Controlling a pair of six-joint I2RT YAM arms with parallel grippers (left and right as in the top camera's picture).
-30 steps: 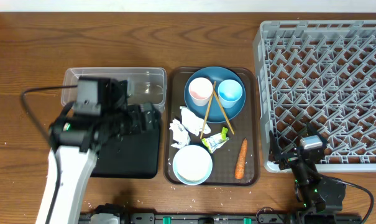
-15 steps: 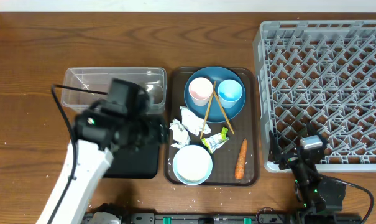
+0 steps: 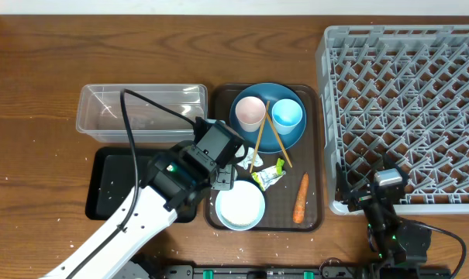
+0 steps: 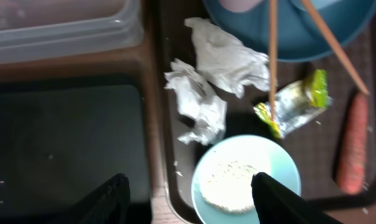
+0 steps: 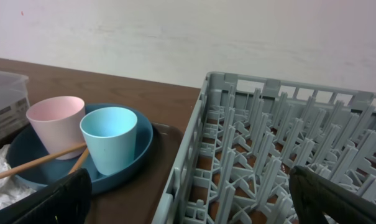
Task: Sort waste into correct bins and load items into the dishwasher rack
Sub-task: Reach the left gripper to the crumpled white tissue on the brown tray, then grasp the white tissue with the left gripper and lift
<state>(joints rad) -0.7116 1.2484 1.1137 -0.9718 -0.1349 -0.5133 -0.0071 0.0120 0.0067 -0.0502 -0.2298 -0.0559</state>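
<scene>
Over the brown tray point(image 4: 154, 134), left side: my left gripper point(image 4: 191, 183) hangs jaws part open, empty, above the tissues point(image 4: 199, 102) and the bowl point(image 4: 281, 171).
Right gripper point(image 5: 191, 194): jaws wide, empty, beside the rack point(image 5: 268, 124).
Risk: I judge the tissues are next; closing too low could clip the bowl and spill its rice point(image 4: 228, 186).
In the way: chopsticks point(image 4: 272, 56) lie just beside the tissues, resting on the wrapper point(image 4: 296, 99); a snag would drag both.
Bins: black tray point(image 4: 63, 143) and tub point(image 4: 57, 31) just left.
</scene>
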